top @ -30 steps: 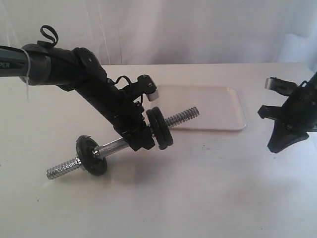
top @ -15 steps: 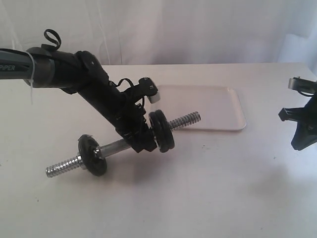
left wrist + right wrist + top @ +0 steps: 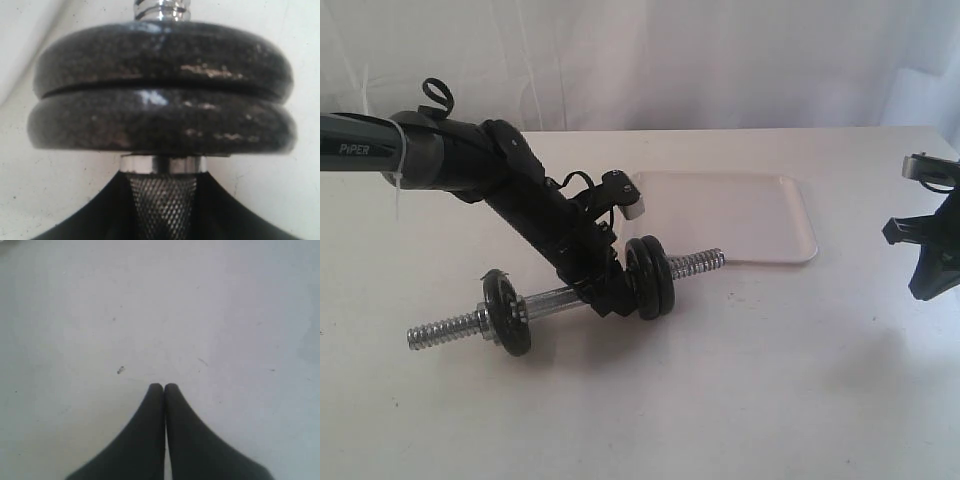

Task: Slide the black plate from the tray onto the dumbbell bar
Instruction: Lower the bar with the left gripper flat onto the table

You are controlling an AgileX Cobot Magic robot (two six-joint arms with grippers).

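Note:
The dumbbell bar (image 3: 552,298) lies low over the table, almost level. My left gripper (image 3: 603,297) is shut on its knurled middle (image 3: 162,202), a black finger (image 3: 95,222) on either side. Two black plates (image 3: 650,278) sit pressed together on the bar just beyond the gripper and fill the left wrist view (image 3: 160,85). A third black disc (image 3: 508,313) sits near the left threaded end. The white tray (image 3: 740,215) behind holds nothing. My right gripper (image 3: 925,290) hangs at the far right, shut on nothing (image 3: 164,386).
The bar's right threaded end (image 3: 696,263) reaches to the tray's front rim. The left arm (image 3: 470,160) slants down from the upper left. White cloth closes off the back of the table.
The left gripper has lowered the bar: its raised right end came down and the bar is nearly level. The right arm drew back to the right edge one second ago and has held since.

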